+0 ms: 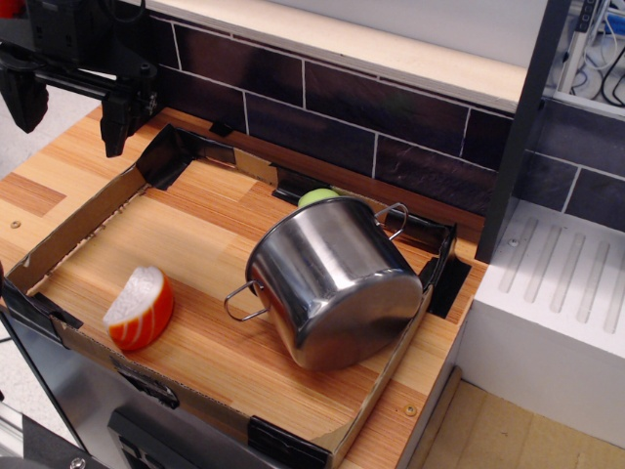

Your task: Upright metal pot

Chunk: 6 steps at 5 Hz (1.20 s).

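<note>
Approach step: metal pot (337,283) tipped near counter's right edge; my tool (68,98) spread, far-left corner; next, reach wire handle.

The robot's body is matte black throughout, boxy and angular. Its tool (70,103) at the far left ends in two blunt, downward-tapering black fingers (115,122), joined by a flat black crossbar under a blocky housing.

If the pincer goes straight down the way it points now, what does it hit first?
Probably the cardboard tray wall at the back-left corner, though depth is unclear. The pincer hangs far left of the metal pot.
</note>
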Available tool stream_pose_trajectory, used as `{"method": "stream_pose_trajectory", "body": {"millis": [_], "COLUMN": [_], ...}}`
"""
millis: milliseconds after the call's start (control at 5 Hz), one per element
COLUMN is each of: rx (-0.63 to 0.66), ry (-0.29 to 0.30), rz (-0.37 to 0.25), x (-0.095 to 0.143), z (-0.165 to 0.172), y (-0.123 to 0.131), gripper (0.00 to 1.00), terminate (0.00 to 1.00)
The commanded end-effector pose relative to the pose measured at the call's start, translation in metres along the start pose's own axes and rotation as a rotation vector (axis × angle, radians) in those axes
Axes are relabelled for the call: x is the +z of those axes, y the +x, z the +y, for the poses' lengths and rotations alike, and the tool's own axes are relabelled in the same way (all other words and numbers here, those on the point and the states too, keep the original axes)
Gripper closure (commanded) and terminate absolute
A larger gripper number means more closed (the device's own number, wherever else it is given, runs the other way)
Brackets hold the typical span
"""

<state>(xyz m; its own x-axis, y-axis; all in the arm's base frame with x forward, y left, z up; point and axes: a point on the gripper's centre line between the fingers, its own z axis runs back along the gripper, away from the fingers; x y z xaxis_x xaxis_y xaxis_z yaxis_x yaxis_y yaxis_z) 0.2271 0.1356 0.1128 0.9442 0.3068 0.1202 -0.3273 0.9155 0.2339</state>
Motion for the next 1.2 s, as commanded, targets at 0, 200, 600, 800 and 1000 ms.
{"method": "stream_pose_trajectory", "body": {"millis": [0,200,600,800,1000], "rx": [0.0,0.02,0.056,-0.012,-0.128], "ry": [0.0,-0.029,-0.156,-0.227,-0.261], "rz": [0.0,0.031,0.097,0.131,0.124], "x": [0.0,0.021,0.056,0.068,0.065], "z": [0.0,-0.019,-0.077,-0.116,-0.145], "y": [0.0,0.005,0.013,0.005,-0.006], "gripper": [0.0,0.0,0.0,0.0,0.0], "terminate": [0.0,0.0,0.0,0.0,0.0]}}
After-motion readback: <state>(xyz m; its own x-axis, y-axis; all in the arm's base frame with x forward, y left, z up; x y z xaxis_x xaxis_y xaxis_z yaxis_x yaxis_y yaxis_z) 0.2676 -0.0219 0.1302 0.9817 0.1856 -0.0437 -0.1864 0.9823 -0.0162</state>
